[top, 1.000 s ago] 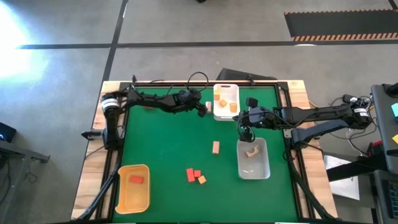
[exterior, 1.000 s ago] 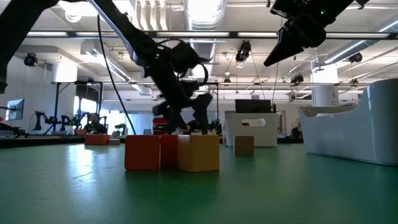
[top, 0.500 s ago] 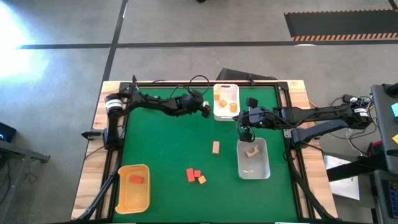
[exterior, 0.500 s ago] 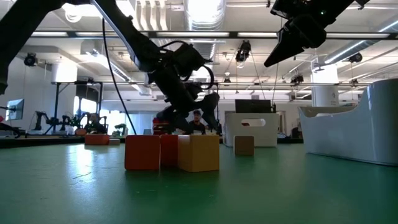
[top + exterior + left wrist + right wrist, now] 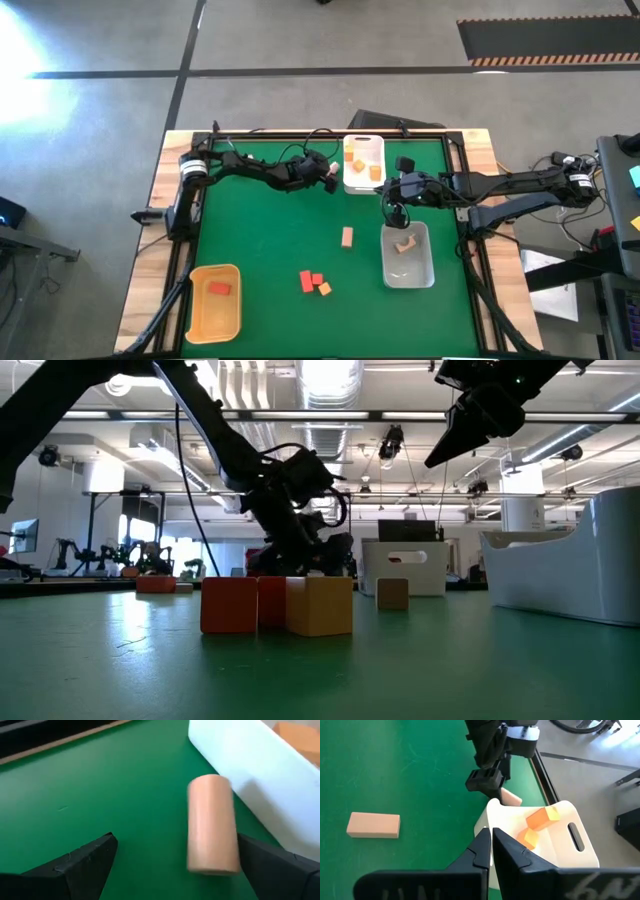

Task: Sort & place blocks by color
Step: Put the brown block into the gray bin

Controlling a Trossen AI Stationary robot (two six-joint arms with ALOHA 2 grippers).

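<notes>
A pale tan block (image 5: 212,822) lies on the green mat against the left wall of the white tray (image 5: 352,185). My left gripper (image 5: 329,174) is low over the mat, open, with one finger on each side of this block (image 5: 510,797); the right-hand finger touches it. Orange blocks (image 5: 361,165) lie in the white tray. My right gripper (image 5: 491,845) hangs shut and holds nothing, high above the far end of the clear tray (image 5: 424,270). A tan bar (image 5: 347,237) lies mid-table. Two red blocks (image 5: 311,281) and an orange one (image 5: 325,289) sit together near the front.
A yellow tray (image 5: 200,315) with a red block (image 5: 220,289) stands at the front left. The clear tray holds a tan block (image 5: 404,243). Open green mat lies between the trays. In the low view the red-and-orange cluster (image 5: 275,605) stands in front of the left arm.
My left gripper has sunk toward the mat and edged toward the white tray, rolling a little, and now straddles the tan block beside the tray. It has stayed open. The tan block beside the tray has turned and shifted; no other block has moved.
</notes>
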